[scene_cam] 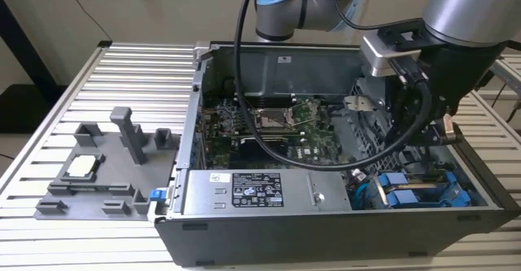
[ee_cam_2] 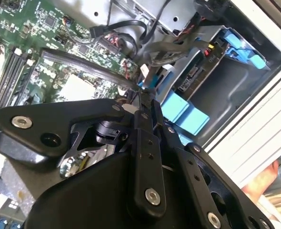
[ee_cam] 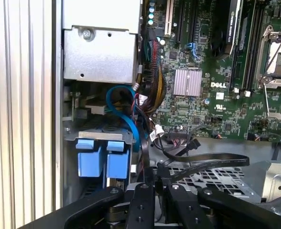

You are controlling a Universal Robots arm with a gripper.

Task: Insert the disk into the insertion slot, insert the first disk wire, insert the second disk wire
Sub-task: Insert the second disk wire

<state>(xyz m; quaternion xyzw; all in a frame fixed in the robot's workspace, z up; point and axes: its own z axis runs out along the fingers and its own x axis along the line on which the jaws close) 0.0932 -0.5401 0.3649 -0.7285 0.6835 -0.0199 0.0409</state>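
Exterior view: we see the tool (scene_cam: 443,133) lowered inside the computer case (scene_cam: 326,234), the disk (scene_cam: 415,193) seated in its insertion slot (scene_cam: 370,191) just below. Second wrist view: its fingertips clench a thin dark wire (ee_cam_2: 147,78) beside the blue carrier. First wrist view: the carrier tabs (ee_cam: 102,160) lie just to the left of the fingertips.

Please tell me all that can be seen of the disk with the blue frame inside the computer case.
The disk sits in the insertion slot, in the case corner at the exterior view's lower right, beside the power supply. What shows is mostly its bright blue plastic carrier: two square tabs side by side at the bay's mouth. In the second wrist view a dark edge with a pale label lies between grey metal walls. Cables hang near it; whether any is plugged in cannot be told. The gripper hovers nearby, not touching.
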